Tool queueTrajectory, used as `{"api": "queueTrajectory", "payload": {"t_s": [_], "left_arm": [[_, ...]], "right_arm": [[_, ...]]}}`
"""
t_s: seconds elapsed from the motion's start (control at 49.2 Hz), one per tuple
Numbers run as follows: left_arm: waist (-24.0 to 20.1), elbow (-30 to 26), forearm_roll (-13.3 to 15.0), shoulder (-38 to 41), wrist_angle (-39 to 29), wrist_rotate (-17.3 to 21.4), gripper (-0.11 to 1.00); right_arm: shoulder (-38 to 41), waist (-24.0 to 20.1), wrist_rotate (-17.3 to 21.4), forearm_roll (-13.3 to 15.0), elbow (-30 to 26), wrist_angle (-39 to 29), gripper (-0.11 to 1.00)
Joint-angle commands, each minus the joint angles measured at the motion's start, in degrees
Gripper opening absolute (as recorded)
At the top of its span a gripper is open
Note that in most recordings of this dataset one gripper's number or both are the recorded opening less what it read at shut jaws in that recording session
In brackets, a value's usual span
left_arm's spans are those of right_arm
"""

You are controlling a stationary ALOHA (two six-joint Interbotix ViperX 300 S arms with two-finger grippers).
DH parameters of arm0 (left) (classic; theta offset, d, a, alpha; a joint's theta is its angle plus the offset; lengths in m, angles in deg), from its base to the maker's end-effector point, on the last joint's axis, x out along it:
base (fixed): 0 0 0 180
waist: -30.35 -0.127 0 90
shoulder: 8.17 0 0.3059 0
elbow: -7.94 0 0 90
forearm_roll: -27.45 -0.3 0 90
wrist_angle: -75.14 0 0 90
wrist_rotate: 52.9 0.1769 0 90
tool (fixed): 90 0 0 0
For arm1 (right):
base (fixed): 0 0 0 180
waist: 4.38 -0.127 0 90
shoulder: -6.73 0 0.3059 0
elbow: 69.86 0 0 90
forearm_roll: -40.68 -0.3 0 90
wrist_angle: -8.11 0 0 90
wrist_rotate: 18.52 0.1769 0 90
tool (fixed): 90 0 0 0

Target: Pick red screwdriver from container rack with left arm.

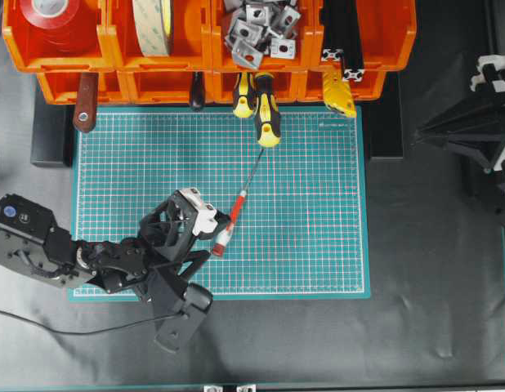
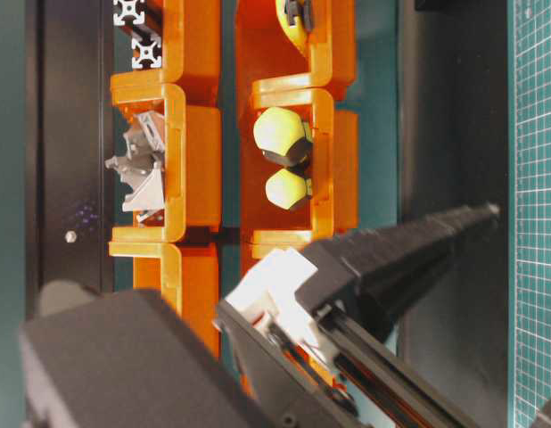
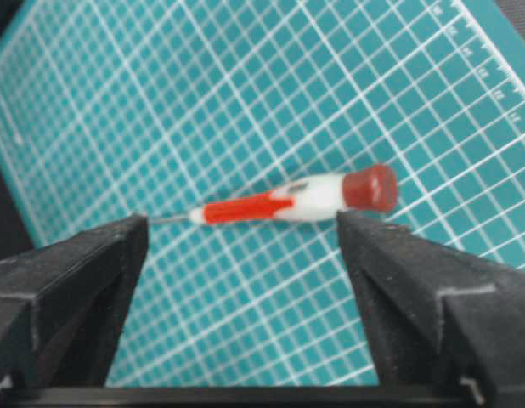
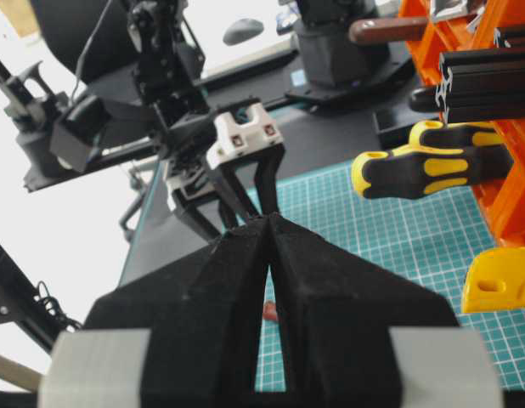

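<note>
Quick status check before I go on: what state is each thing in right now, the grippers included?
red screwdriver: lying flat on the cutting mat, out of the rack, not gripped.
left gripper: jaws open, just short of the screwdriver.
right gripper: jaws shut, empty, parked off to the side.
container rack: bins loaded; yellow-and-black screwdrivers poke out of the front row.
cutting mat: flat, under the screwdriver.

The overhead exterior view looks straight down, with the container rack (image 1: 207, 49) at 12 o'clock and the cutting mat (image 1: 318, 245) below it. The table-level exterior view sits close and rotated, facing the rack (image 2: 293, 160). The left wrist view looks steeply down at close range; it shares the mat (image 3: 245, 102) and the red screwdriver (image 3: 296, 200) with the overhead view (image 1: 230, 219). The right wrist view faces across the mat (image 4: 398, 238), with the rack (image 4: 509, 195) at 3 o'clock.
</note>
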Motion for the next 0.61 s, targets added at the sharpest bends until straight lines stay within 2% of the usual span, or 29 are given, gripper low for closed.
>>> {"api": "queueTrajectory", "payload": {"t_s": [0.0,0.122,0.244,0.447,0.589], "left_arm": [[-0.09,-0.09,-0.18,-2.11,0.26,-2.02,0.86],[-0.09,0.09,-0.26,-3.60,0.18,-5.01,0.86],[-0.09,0.18,-0.09,-8.17,0.18,-10.99,0.86],[0.18,3.08,-0.18,-19.42,0.35,-21.62,0.86],[0.44,6.33,-0.09,-29.18,0.97,-25.84,0.86]], "right_arm": [[0.62,0.00,0.09,-0.09,-1.67,0.00,0.00],[0.62,0.09,0.09,-0.09,-1.67,0.00,0.00],[0.62,0.00,0.09,-0.09,-1.67,0.00,0.00],[0.62,0.00,0.09,-0.09,-1.67,-1.05,0.00],[0.62,-0.26,0.00,0.00,-1.76,-1.58,0.00]]}}
